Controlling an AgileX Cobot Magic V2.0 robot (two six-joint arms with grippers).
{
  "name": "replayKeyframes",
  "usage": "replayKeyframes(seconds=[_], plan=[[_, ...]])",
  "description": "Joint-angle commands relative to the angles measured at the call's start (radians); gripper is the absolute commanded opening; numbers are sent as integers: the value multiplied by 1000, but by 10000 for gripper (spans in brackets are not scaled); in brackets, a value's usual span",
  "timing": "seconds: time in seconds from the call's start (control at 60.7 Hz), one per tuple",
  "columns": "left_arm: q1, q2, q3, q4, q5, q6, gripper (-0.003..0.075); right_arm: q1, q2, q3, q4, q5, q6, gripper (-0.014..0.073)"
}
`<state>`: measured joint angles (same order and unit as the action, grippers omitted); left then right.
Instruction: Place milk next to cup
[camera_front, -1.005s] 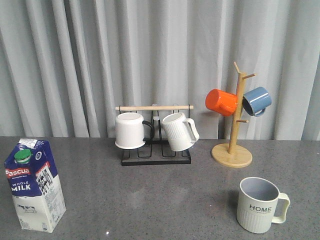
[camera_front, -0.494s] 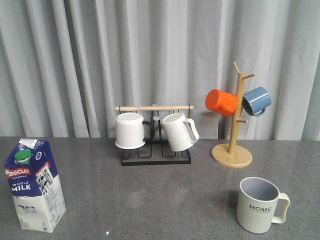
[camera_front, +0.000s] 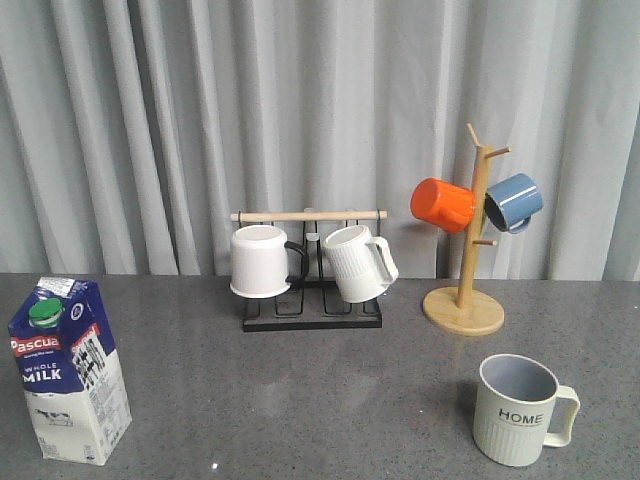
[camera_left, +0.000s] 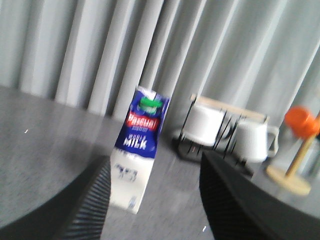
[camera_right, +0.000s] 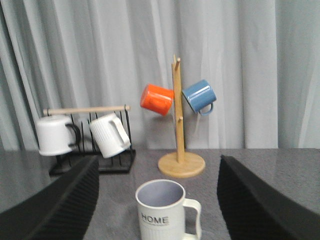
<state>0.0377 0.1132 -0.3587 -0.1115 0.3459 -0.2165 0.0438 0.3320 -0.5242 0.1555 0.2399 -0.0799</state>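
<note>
The milk carton (camera_front: 68, 372), blue and white with a green cap, stands upright at the front left of the grey table. It also shows in the left wrist view (camera_left: 138, 148), ahead of my open, empty left gripper (camera_left: 152, 200), nearer its left finger. The cream ribbed "HOME" cup (camera_front: 520, 410) stands at the front right, handle to the right. In the right wrist view the cup (camera_right: 167, 210) sits ahead of my open, empty right gripper (camera_right: 157, 200). Neither gripper shows in the front view.
A black wire rack (camera_front: 310, 300) with a wooden bar holds a plain white mug (camera_front: 260, 260) and a ribbed white mug (camera_front: 357, 263) at the back centre. A wooden mug tree (camera_front: 466, 295) carries an orange mug (camera_front: 443, 204) and a blue mug (camera_front: 514, 201). Grey curtains hang behind.
</note>
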Motion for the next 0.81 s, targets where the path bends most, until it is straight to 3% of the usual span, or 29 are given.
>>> replayKeyframes(seconds=[0.0,0.28,0.395,0.791], plan=[[1,112,-109,-11,23,73,398,-5,93,-129,-57,22,-9,499],[1,297,-277,-11,94,122,398,-5,259,-258,-155,51,1,413],[1,317,-275,-11,84,122,398,-6,389,-258,-196,92,1,412],[1,321,-275,-11,103,122,398,-71,805,-257,-195,39,111,412]])
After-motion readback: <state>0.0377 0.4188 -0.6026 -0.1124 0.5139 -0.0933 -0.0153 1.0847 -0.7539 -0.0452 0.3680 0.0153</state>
